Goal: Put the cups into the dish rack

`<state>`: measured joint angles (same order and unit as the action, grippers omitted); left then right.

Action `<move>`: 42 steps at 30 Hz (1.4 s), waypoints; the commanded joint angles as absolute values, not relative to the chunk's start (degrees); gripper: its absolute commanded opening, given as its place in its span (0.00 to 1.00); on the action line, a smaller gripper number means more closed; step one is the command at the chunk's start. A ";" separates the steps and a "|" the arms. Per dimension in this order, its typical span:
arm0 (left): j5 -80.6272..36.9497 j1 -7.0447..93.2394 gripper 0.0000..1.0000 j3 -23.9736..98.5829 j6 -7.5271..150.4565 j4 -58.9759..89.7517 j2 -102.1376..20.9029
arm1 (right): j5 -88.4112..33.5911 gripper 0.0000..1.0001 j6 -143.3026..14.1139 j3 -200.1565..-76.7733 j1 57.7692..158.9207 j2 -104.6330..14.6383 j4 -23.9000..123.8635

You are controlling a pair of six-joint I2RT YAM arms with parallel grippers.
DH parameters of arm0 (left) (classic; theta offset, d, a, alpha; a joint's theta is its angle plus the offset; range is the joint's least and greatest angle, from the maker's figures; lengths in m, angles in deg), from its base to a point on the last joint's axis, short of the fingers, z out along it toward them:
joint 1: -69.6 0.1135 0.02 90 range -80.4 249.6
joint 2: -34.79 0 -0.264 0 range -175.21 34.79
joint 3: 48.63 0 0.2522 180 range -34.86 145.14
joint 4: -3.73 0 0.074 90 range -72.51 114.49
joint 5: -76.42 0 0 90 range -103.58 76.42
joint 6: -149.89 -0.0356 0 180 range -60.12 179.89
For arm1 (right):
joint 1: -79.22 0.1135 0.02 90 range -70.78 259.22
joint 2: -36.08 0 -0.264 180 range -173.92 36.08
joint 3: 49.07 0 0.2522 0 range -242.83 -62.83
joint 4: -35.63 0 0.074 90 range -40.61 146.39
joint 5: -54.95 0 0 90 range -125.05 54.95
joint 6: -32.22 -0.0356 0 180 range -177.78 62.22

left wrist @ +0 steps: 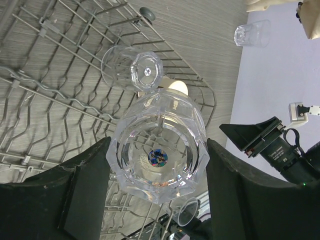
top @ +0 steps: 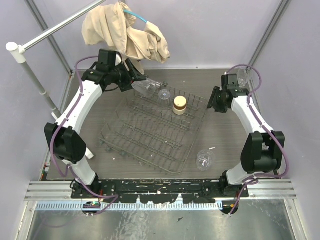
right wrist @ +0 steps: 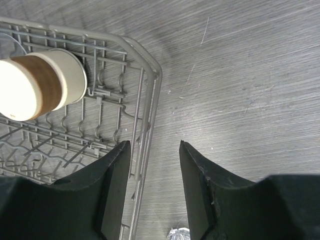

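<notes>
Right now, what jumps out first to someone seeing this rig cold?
The left tool grips a clear tumbler above the far end of the dish rack, where a tan cup and another clear cup sit. A loose clear cup sits on the table by the rack's near-right corner. A beige cloth hangs from the rod at the back.

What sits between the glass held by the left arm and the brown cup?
Another clear cup, set in the rack; the top view shows it.
</notes>
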<state>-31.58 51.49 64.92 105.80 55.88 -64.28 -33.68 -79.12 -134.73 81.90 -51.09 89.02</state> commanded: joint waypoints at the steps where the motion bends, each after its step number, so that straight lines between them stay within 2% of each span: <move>1: -30.83 52.22 0.00 68.17 102.93 57.40 -65.12 | -33.78 0.49 -79.35 -134.29 82.03 -52.39 86.35; 13: -25.57 52.49 0.00 73.59 96.37 62.45 -68.71 | -31.68 0.44 -80.34 -133.21 82.03 -56.01 83.17; 17: -24.87 52.52 0.00 75.45 95.47 63.42 -70.42 | -31.66 0.34 -80.00 -134.06 82.03 -57.46 82.97; 22: -23.43 52.54 0.00 78.41 93.82 64.50 -72.97 | -32.18 0.12 -78.70 -136.30 82.03 -59.42 83.42; 26: -21.85 52.37 0.00 80.44 91.92 66.73 -74.88 | -33.19 0.07 -76.91 -138.16 82.03 -60.88 84.01; 42: -6.75 46.57 0.00 90.75 82.56 71.07 -84.81 | -37.12 0.02 -71.53 -147.00 86.18 -67.08 87.77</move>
<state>-11.51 47.14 86.78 85.32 70.18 -83.34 -34.30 -75.32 -144.30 85.44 -66.90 86.75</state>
